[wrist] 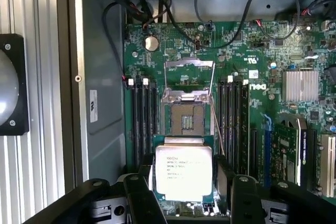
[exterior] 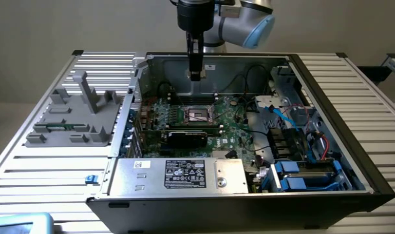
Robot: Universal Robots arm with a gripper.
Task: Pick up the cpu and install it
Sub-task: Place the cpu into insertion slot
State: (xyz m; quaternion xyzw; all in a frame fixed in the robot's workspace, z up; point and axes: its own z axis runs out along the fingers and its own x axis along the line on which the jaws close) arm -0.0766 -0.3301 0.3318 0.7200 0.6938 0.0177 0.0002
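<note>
My gripper (wrist: 184,184) is shut on the cpu (wrist: 182,169), a flat square chip with a silver lid and printed text, clamped at its two sides by the dark fingers (wrist: 143,190). The chip hangs level over the green motherboard (wrist: 247,51), just short of the open dark socket (wrist: 186,116), whose metal frame (wrist: 189,66) is flipped back. In the exterior view the gripper (exterior: 196,75) hangs inside the open computer case, above the socket (exterior: 198,114) and toward the case's back wall.
Black memory slots (wrist: 142,119) flank the socket on both sides. A black card (exterior: 187,137) lies in front of it, and a silver power supply (exterior: 181,174) nearer still. Cables (wrist: 157,9) cross the back. A grey fixture (exterior: 74,117) stands at the exterior view's left.
</note>
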